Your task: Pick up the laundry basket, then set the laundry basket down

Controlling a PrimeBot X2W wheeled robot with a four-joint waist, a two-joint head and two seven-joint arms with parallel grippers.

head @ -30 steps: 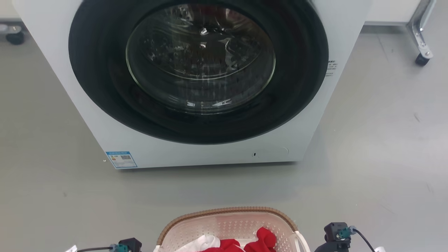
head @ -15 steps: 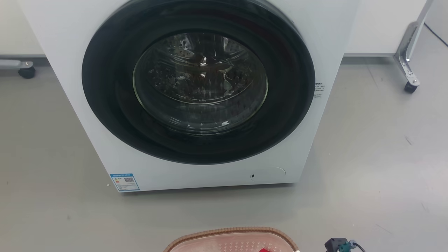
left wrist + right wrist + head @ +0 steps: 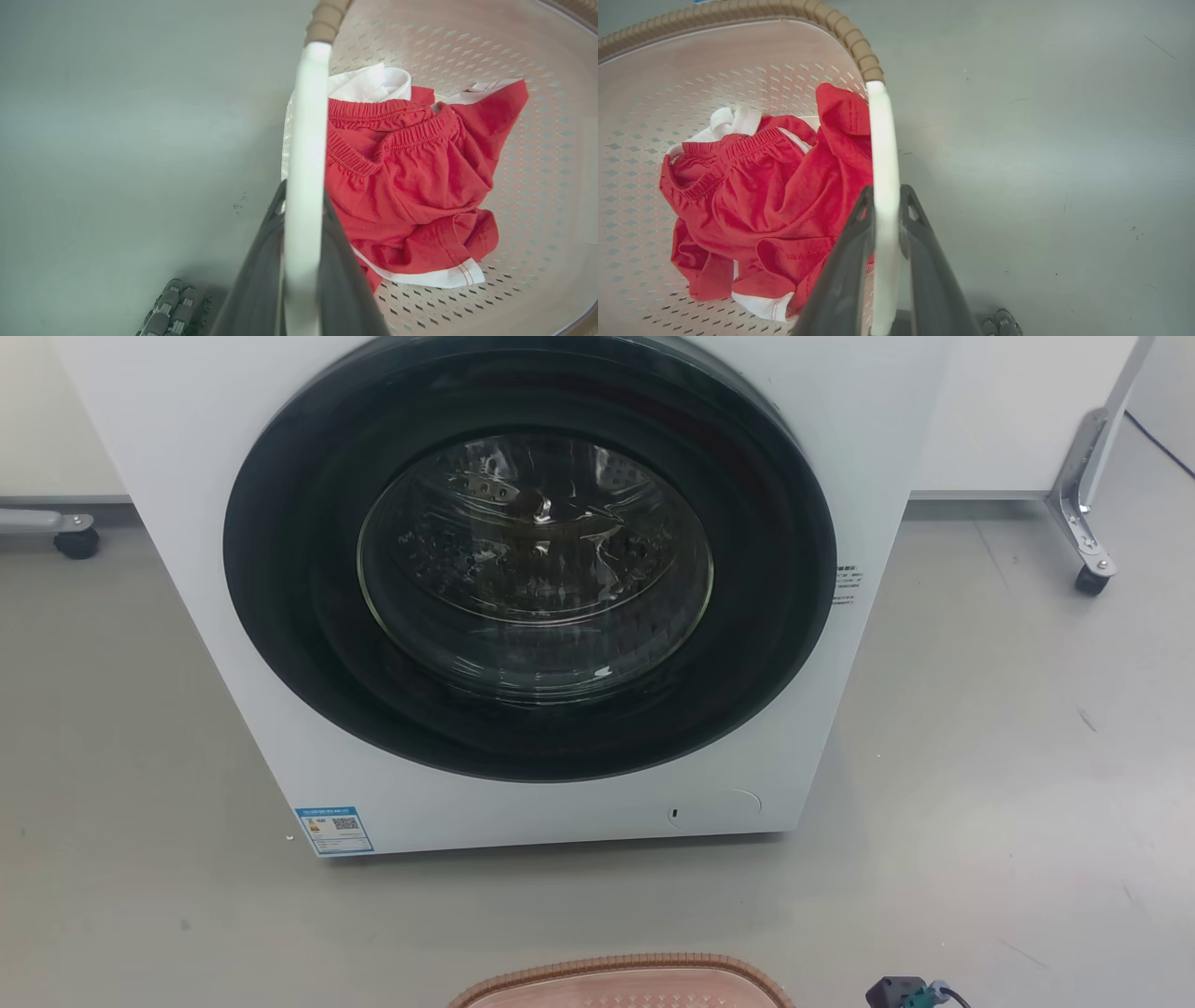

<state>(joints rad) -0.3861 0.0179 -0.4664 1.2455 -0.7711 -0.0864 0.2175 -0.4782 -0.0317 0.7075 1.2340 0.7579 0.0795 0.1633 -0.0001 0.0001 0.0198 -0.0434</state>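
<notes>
1. The laundry basket [image 3: 621, 971] sits at the bottom edge of the head view, in front of the washing machine [image 3: 532, 579] and apart from it, with a strip of grey floor [image 3: 980, 756] between them.
2. Only the far arc of its brown woven-look rim and a sliver of perforated wall show there. Its long axis runs left to right across that view, parallel to the machine's front. One long side faces the round dark door.
3. The basket's mouth points up. Its short ends, each with a white handle, point toward the robot's left and right.
4. In the left wrist view the left end effector [image 3: 303, 196] is clamped on the left handle [image 3: 306, 116], one dark finger [image 3: 261, 261] on each side of the white bar.
5. In the right wrist view the right end effector [image 3: 886, 196] is likewise closed on the right handle [image 3: 882, 140], which runs up to meet the brown rim.
6. A crumpled red garment [image 3: 402, 186] with an elastic waistband and white trim lies on the basket's perforated bottom, with a white cloth [image 3: 369, 84] just beyond it.
7. Whether the basket's base touches the floor cannot be told.
8. A blue label [image 3: 334, 829] is stuck at the machine's lower left corner, and a castor [image 3: 1089, 581] stands well off to the right.
</notes>
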